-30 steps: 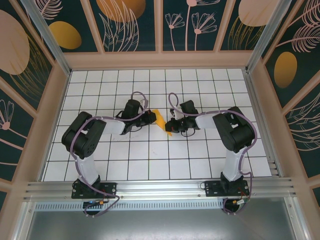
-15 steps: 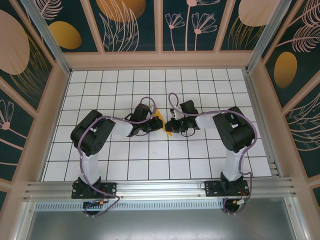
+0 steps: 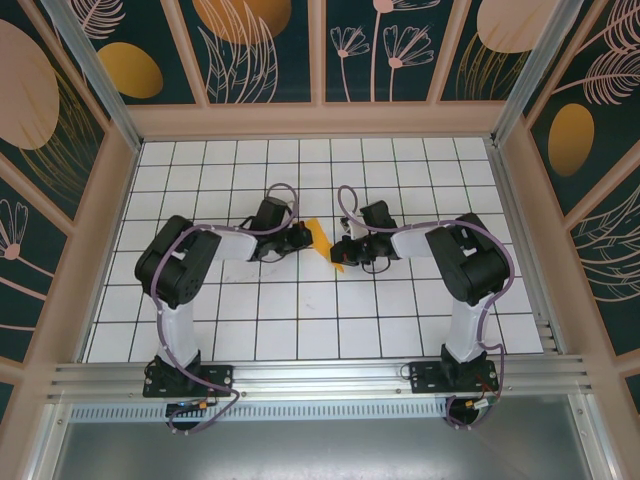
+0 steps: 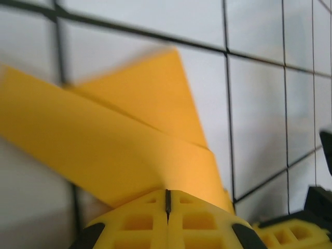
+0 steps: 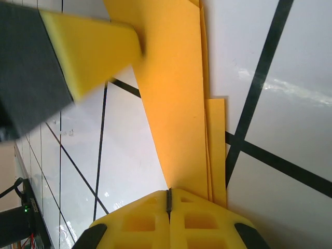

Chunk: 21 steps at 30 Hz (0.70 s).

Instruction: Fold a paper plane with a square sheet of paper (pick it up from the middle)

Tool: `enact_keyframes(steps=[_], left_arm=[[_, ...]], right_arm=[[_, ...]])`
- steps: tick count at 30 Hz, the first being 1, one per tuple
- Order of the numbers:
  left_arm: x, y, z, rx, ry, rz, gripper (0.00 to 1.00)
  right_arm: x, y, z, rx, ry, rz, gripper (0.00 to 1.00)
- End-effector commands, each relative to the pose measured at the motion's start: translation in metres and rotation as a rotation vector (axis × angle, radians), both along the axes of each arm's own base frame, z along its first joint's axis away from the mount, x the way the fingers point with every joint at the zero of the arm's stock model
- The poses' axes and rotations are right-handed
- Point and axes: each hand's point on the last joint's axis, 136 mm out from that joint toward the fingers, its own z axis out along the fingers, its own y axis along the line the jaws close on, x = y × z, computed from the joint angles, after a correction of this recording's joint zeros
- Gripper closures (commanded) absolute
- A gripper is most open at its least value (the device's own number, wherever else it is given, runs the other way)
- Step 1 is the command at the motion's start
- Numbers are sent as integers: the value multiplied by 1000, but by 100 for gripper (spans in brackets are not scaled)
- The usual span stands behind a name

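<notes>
Mid-fold | square sheet of paper was creased, folds remained | my left end effector and right end effector clamped it

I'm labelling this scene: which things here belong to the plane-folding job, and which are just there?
Job: folded orange paper; left gripper and right gripper, both shut on it.
Just there: tiled table; leaf-patterned panels.
</notes>
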Motion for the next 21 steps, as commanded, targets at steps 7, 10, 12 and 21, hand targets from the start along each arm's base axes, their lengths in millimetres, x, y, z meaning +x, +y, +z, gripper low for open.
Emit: enact_keyframes(steps=[7,10,12,21], left_arm=[[42,93,-33,262,13,204,100],[56,93,-13,263,-33,212,100],[62,93,3,260,-63,221,100],[51,94,49,218,-79,268,82]], right_arm=[[-71,-61,-80,-289,327,-58,100],[-67,-56,-75,-266,312,-55,100],[-61,-50,-67,-238,293,-52,100],[-15,0,13,-59,56,-21,69]])
